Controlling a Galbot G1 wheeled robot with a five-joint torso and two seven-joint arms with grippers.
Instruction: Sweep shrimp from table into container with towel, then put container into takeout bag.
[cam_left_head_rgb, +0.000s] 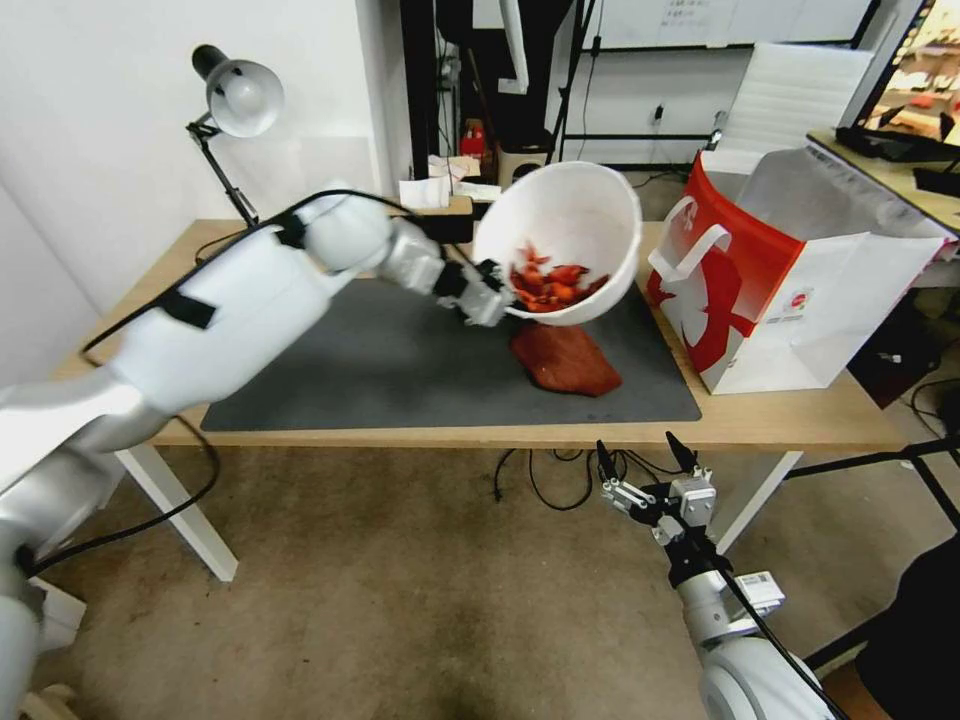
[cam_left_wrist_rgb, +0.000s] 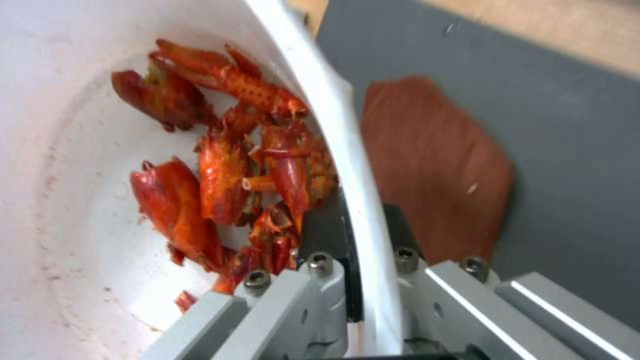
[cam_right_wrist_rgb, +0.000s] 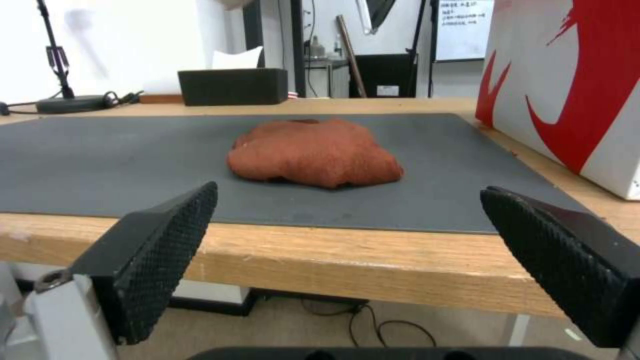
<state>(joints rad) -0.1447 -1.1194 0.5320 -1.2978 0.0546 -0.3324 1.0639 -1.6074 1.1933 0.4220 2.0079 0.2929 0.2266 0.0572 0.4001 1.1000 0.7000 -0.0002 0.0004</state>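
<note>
My left gripper (cam_left_head_rgb: 490, 290) is shut on the rim of the white container (cam_left_head_rgb: 580, 215), which hangs tilted in the air above the grey mat. The shrimp (cam_left_head_rgb: 548, 283) lie heaped inside it against the lower wall. Up close, the shrimp (cam_left_wrist_rgb: 227, 165) rest beside the clamped rim of the container (cam_left_wrist_rgb: 333, 130). Below the container, the rust-red towel (cam_left_head_rgb: 565, 358) lies on the mat; the towel (cam_right_wrist_rgb: 313, 152) is alone there. The takeout bag (cam_left_head_rgb: 770, 275) stands open at the table's right end. My right gripper (cam_left_head_rgb: 642, 458) hangs open just off the table's front edge, empty.
A desk lamp (cam_left_head_rgb: 235, 100) stands at the table's (cam_left_head_rgb: 780, 415) back left. A dark box (cam_right_wrist_rgb: 232, 86) sits behind the mat (cam_left_head_rgb: 400, 370). Cables hang under the table. Another desk with a monitor stands at the far right.
</note>
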